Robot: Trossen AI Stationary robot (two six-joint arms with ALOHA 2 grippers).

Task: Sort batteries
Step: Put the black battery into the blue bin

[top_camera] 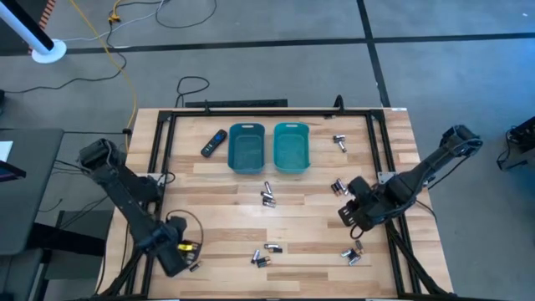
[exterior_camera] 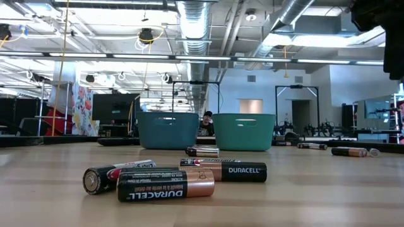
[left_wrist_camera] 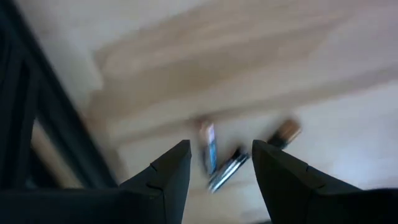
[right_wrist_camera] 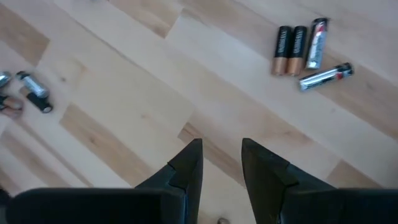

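Several small batteries lie flat on the wooden table in loose groups: near the middle [top_camera: 267, 197], at the front [top_camera: 264, 254], at the right [top_camera: 338, 186], and close to the low camera [exterior_camera: 165, 183]. A blue bin [top_camera: 247, 148] and a teal bin [top_camera: 291, 146] stand side by side at the back. My left gripper [top_camera: 181, 254] hangs open over the front left corner, above three batteries [left_wrist_camera: 214, 160] that show blurred between its fingers. My right gripper [right_wrist_camera: 221, 144] is open over bare wood at the right, with four batteries [right_wrist_camera: 306, 51] ahead of it.
A black remote-like device [top_camera: 213, 142] lies left of the blue bin. A dark metal frame [top_camera: 164, 150] runs along the table's edges and shows beside my left gripper [left_wrist_camera: 37, 124]. More batteries lie at the far right [top_camera: 340, 140] and front right [top_camera: 353, 253].
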